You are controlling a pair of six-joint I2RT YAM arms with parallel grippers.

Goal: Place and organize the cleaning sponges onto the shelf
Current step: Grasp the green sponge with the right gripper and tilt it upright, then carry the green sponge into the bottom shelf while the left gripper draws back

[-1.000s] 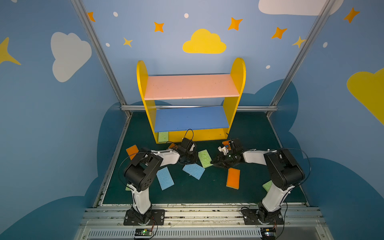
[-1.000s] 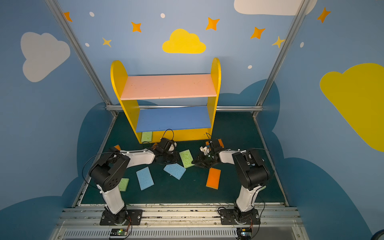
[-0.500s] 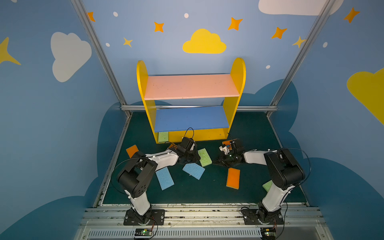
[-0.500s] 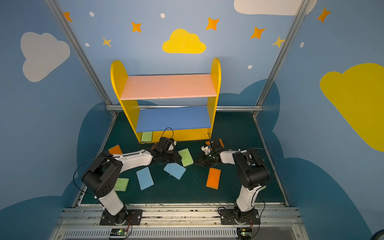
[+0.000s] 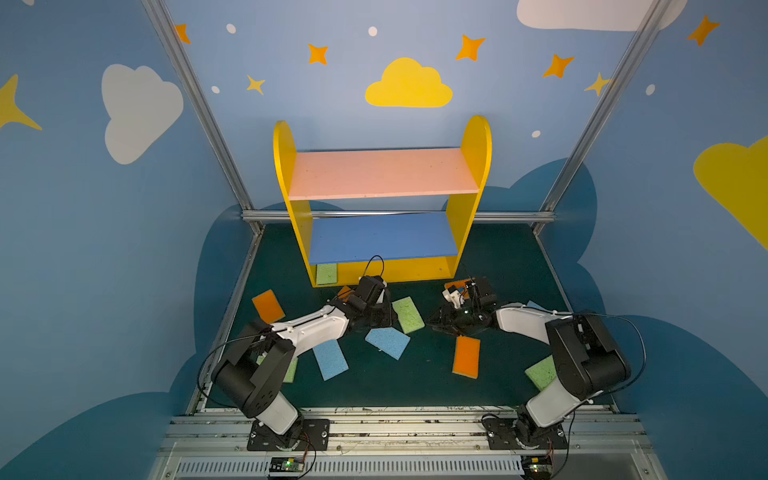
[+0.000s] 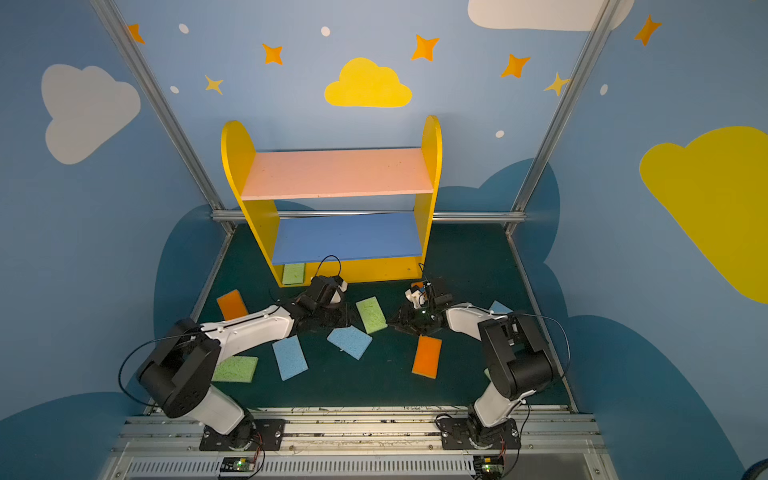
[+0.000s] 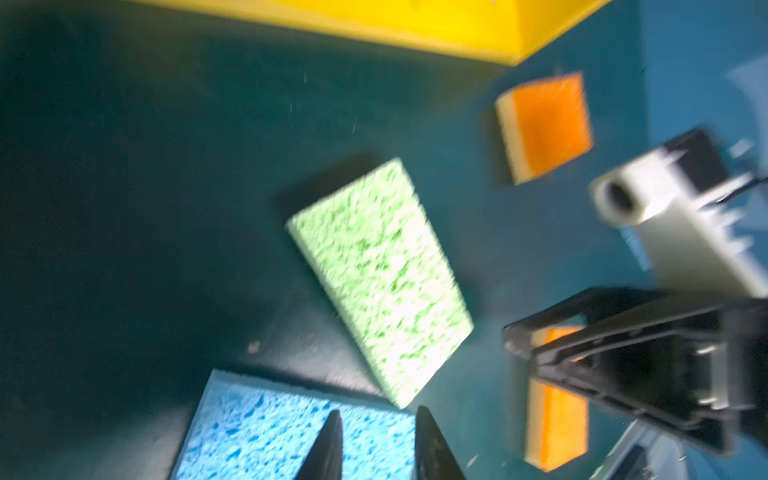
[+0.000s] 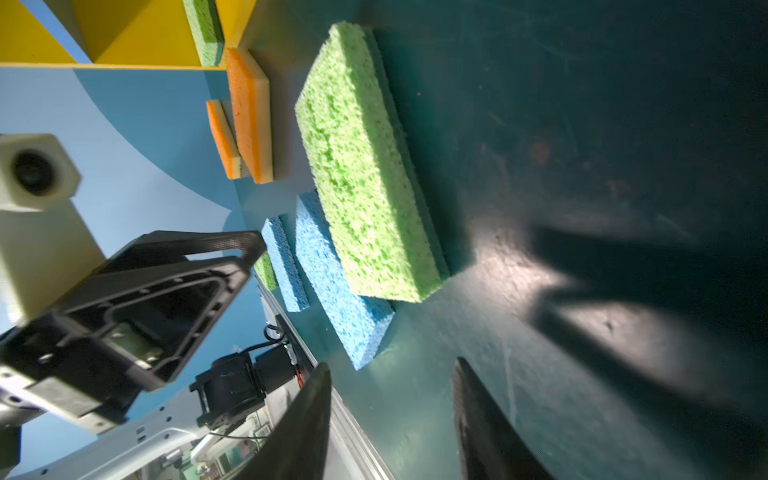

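Green sponge (image 5: 408, 314): flat, mid-mat, a little in front of shelf (image 5: 476, 166). One corner touches or sits just over blue sponge (image 5: 387, 342); can't tell which. 2nd green sponge (image 5: 327, 273) is on bottom board (image 5: 415, 270), left end. Pink and blue boards bare. Rest of sponges are loose on mat (image 5: 415, 386), toward its left, front and right edges, and two orange ones just in front of shelf.

L gripper (image 7: 376, 419): low, left of green sponge, tips over blue one. Gap narrow, nothing btwn.
R gripper (image 8: 390, 363): low, right of sponge, over bare mat. Fingers wider apart, nothing held.

Step, prob.: pick green sponge. To do well:
- One arm goes in, other backs off; they're close.
- Open past sponge's short side and pinch across its long edges.
- Foam is soft, so squeeze lightly.
- Lift clear of blue before travelling.
- Lay next to 2nd green sponge, edges parallel.
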